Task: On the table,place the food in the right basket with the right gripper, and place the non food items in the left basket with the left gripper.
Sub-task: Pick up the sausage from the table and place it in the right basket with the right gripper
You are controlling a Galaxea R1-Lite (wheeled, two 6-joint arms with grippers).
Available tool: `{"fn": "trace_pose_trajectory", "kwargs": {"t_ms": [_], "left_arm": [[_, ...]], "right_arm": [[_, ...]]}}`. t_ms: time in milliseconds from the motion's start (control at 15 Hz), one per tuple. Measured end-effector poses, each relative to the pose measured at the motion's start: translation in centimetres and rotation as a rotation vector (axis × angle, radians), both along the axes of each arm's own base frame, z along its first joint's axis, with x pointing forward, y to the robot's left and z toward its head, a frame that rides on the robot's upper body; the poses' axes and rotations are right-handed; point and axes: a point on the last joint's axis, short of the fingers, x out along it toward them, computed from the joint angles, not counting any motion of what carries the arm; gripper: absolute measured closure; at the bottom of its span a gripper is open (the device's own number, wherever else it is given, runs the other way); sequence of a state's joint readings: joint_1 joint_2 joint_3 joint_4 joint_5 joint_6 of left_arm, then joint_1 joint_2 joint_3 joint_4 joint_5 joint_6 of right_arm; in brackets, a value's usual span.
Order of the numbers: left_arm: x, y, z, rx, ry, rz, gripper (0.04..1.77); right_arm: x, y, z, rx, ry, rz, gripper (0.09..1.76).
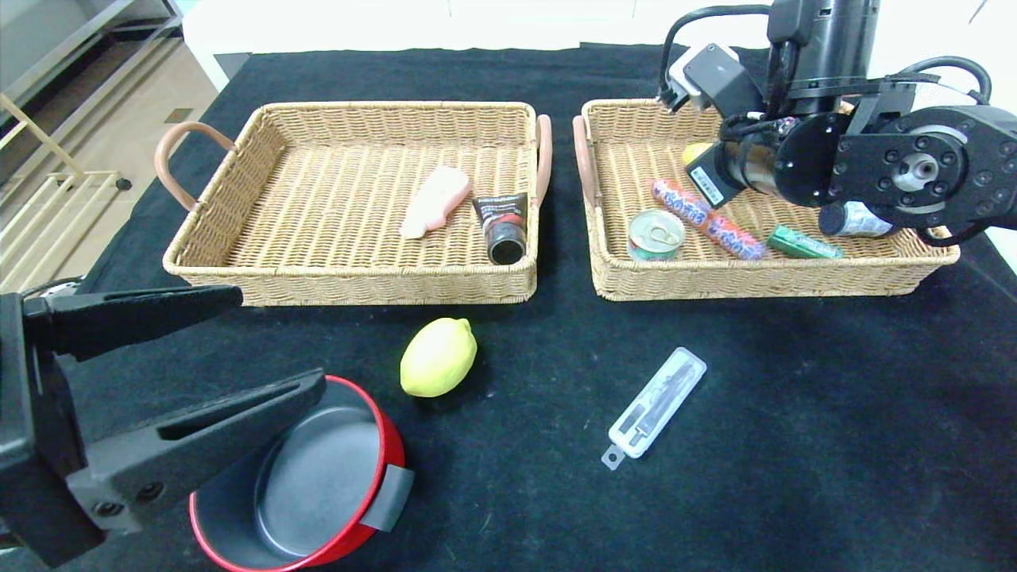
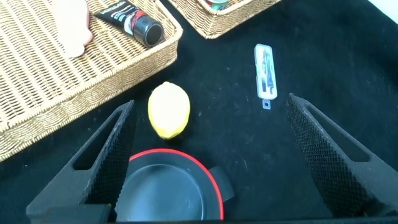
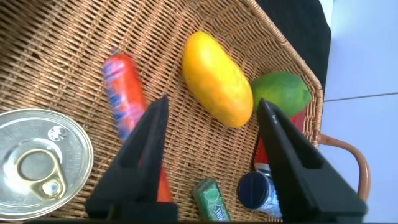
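Over the red pan (image 1: 306, 485), the left claw (image 1: 238, 349) hangs wide open, holding nothing.
The right claw (image 3: 211, 155) is open and empty above the right basket (image 1: 794, 274). I think the left should drop straight over the pan's rim, missing the lemon (image 1: 438, 357) just beside it.

Black cloth-covered table (image 1: 794, 445), pale floor (image 1: 119, 135) at left, possibly light wooden rack (image 1: 40, 206), bright lighting

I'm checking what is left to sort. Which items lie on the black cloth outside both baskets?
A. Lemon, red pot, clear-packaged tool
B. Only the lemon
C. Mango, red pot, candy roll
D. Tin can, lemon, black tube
A: the lemon, red pot and clear-packaged tool sit on the cloth in front of the baskets.
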State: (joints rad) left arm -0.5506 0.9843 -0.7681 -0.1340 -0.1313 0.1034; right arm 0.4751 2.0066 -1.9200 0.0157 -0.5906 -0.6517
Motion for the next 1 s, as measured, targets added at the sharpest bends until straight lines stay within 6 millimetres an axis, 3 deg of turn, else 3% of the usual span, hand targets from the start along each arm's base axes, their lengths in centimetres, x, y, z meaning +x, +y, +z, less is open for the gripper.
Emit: {"fn": "trace_pose_trajectory", "kwargs": {"t_ms": [267,600,1000], "left_arm": [[0.0,0.0,0.0,0.001,0.002,0.000,0.09],[0.1,0.0,-0.1,0.003,0.005,-0.001,0.09],[0.2,-0.1,-0.3,0.010,0.011,-0.004,0.09]], "right_arm": [[-0.5,0.3,-0.2,0.013,0.005,-0.016,0.52],[-2.4,0.6,0.4,0.160,-0.018,-0.060,0.34],[-6.9,1.7,-0.7,0.398,0.115,-0.120,0.23]]}}
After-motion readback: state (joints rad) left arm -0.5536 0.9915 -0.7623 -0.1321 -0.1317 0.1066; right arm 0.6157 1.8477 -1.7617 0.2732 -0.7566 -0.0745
